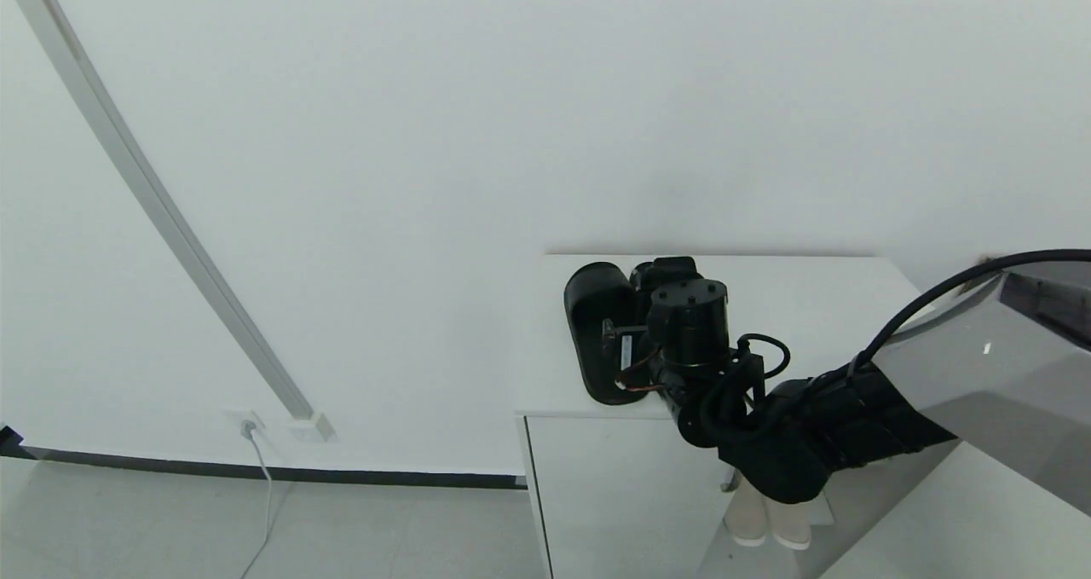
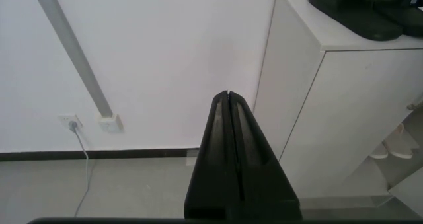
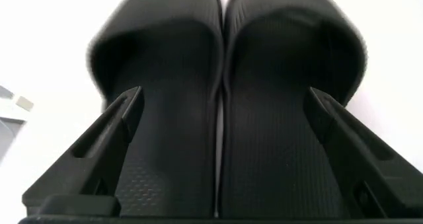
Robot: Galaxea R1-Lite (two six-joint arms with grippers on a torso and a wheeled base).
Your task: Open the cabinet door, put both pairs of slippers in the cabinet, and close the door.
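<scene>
while left gripper (image 2: 228,98) is closed, right gripper's (image 3: 223,98) spread fingers (image 3: 112,138) flank black slippers (image 3: 165,59).

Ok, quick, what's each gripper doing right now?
Left gripper: shut, holding nothing.
Right gripper: open, straddling the black slippers.

My right arm (image 1: 810,442) covers most of the black slippers (image 1: 597,332) on the cabinet (image 1: 818,293); I make out just one. The white slippers (image 1: 750,523) lower down are half hidden behind it, and the cabinet door (image 1: 1006,366) runs off frame.
</scene>
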